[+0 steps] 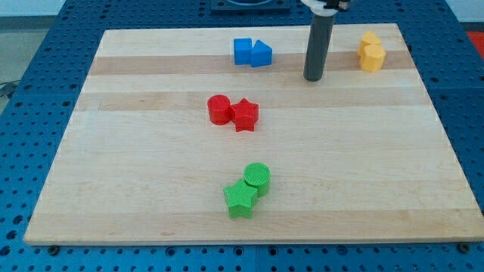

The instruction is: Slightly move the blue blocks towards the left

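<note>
My tip (313, 78), a bare rod w/ no claw to open or shut, sits right of blue blocks (252, 53), slightly below, so push goes left.

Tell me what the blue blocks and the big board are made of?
The blue blocks look like matte plastic: solid colour, with fine ridged lines like those on the green blocks, perhaps 3D printed. The board looks like pale wood, showing grain and joined planks. My tip stands to the view's right of the blue pair.
</note>
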